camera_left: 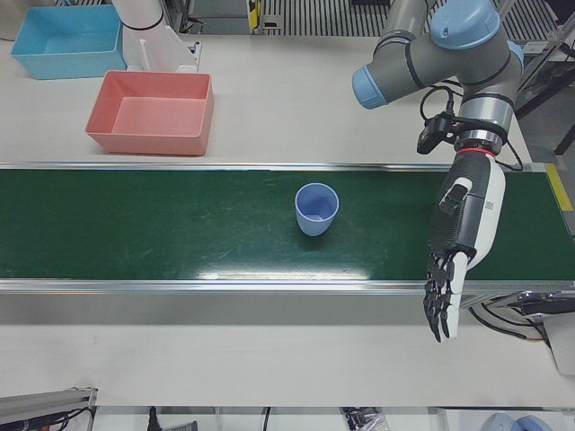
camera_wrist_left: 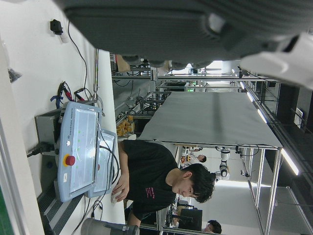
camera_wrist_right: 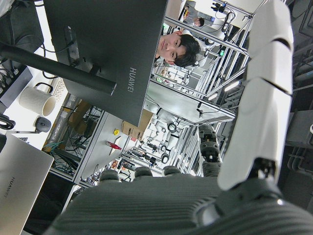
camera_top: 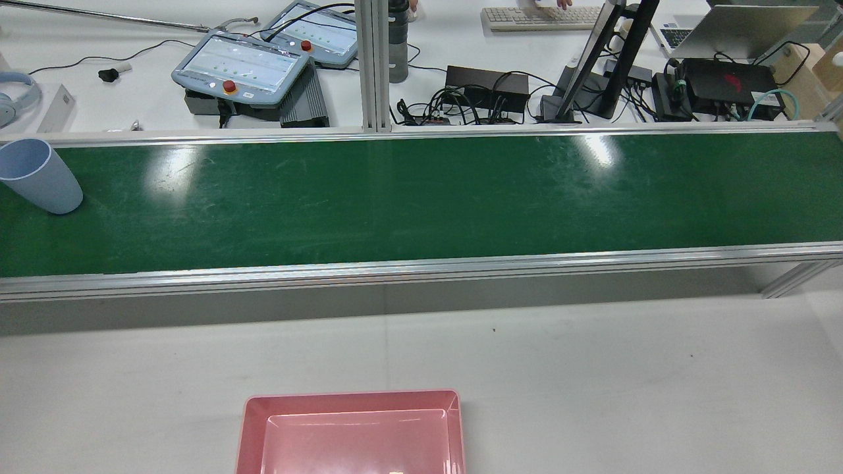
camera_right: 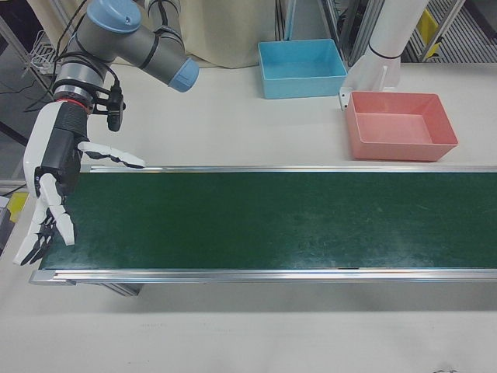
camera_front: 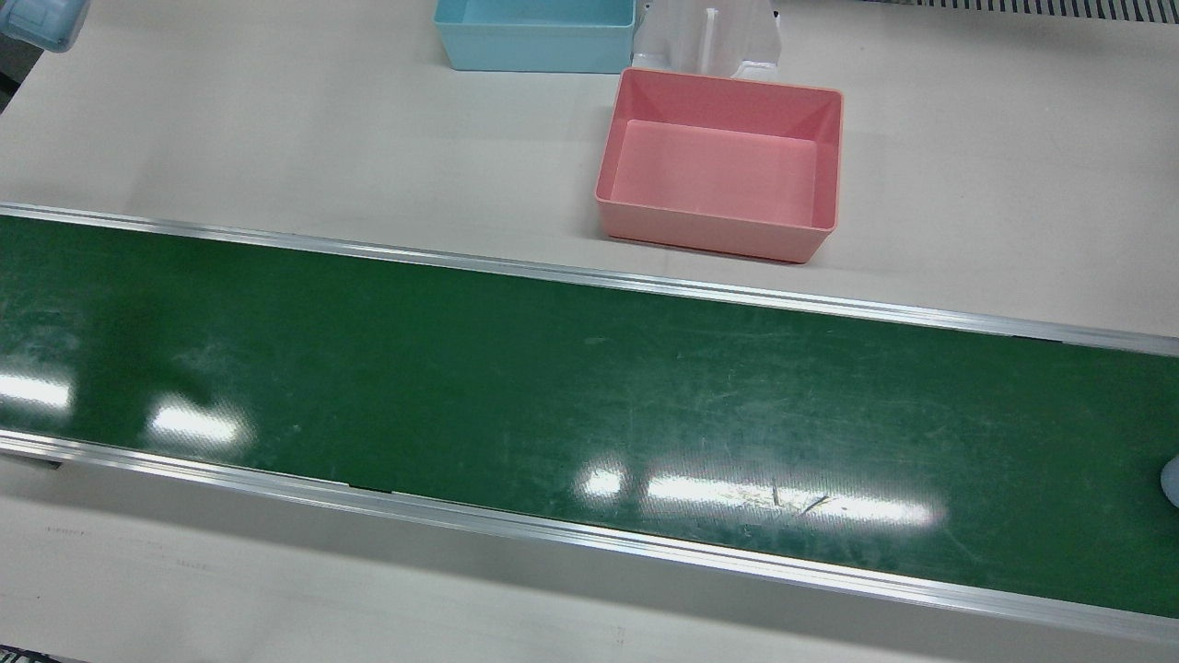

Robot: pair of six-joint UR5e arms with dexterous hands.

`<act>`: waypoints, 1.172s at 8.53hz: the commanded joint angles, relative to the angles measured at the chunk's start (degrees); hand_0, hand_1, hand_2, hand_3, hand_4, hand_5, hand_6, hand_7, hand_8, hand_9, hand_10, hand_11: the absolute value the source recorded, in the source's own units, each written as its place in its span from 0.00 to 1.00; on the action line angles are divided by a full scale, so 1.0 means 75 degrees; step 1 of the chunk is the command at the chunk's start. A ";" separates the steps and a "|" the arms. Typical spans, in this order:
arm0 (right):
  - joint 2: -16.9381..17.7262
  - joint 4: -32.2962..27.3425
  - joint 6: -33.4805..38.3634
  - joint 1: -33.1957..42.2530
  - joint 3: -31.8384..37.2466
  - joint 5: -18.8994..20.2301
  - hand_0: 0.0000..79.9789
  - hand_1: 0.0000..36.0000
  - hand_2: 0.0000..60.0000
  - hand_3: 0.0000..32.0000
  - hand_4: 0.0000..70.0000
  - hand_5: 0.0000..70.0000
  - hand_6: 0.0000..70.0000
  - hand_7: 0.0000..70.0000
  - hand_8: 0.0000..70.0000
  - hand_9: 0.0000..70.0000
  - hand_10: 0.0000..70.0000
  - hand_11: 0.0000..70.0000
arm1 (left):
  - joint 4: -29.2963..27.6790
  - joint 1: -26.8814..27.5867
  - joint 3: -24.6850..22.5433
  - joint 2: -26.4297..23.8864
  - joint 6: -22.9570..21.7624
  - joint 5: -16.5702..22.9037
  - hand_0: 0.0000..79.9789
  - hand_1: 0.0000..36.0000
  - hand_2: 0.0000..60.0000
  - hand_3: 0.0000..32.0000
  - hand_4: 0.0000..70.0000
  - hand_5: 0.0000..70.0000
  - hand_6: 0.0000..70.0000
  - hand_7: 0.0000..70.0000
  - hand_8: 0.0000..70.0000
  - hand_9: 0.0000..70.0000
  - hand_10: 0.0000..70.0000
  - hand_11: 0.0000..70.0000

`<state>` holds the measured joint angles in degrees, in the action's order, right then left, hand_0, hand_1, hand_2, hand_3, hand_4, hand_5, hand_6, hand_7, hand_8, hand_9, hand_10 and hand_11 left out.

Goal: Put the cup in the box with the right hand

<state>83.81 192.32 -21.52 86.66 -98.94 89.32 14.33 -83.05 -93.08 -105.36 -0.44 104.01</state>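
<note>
The blue cup (camera_left: 316,208) stands upright on the green belt (camera_left: 180,224), far toward the left arm's end. It looks light, stiff and smooth; gripping around its wall seems best. The right hand (camera_right: 53,186) hangs empty with fingers spread, and so does the left hand (camera_left: 458,242). The pink box (camera_right: 400,124) waits on the counter (camera_right: 233,116), beside a blue box (camera_right: 301,68); nothing blocks the way.

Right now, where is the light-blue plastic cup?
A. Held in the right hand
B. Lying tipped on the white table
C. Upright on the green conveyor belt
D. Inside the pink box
C: the light-blue plastic cup stands upright on the green conveyor belt, with neither hand touching it.
</note>
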 commanded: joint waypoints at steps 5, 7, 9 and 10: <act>-0.0135 -0.0119 -0.0002 -0.0139 -0.0027 0.0043 0.63 0.62 0.20 0.00 0.00 0.07 0.00 0.00 0.00 0.00 0.00 0.00 | 0.0000 -0.0001 0.0000 -0.0002 0.0000 -0.0004 0.00 0.00 0.00 0.00 0.00 0.00 0.00 0.00 0.00 0.00 0.00 0.00; -0.0148 -0.0107 -0.0014 -0.0164 -0.0027 0.0067 0.72 0.94 0.45 0.00 0.00 0.12 0.00 0.00 0.00 0.00 0.00 0.00 | 0.0000 -0.0001 0.0000 -0.0003 0.0000 -0.0004 0.00 0.00 0.00 0.00 0.00 0.00 0.00 0.00 0.00 0.00 0.00 0.00; -0.0380 -0.0037 -0.0025 -0.0222 -0.0050 0.0160 0.99 1.00 0.67 0.00 0.00 0.17 0.00 0.00 0.00 0.00 0.00 0.00 | 0.0000 -0.0001 0.0000 -0.0003 0.0000 -0.0004 0.00 0.00 0.00 0.00 0.00 0.00 0.00 0.00 0.00 0.00 0.00 0.00; -0.0440 -0.0037 -0.0060 -0.0222 -0.0039 0.0277 0.82 1.00 0.58 0.00 0.00 0.15 0.00 0.00 0.00 0.00 0.00 0.00 | 0.0012 -0.0001 0.0000 -0.0003 0.0000 -0.0004 0.00 0.00 0.00 0.00 0.00 0.00 0.00 0.00 0.00 0.00 0.00 0.00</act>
<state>82.09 191.69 -21.62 85.32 -99.21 90.06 14.33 -83.06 -93.08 -105.38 -0.44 103.99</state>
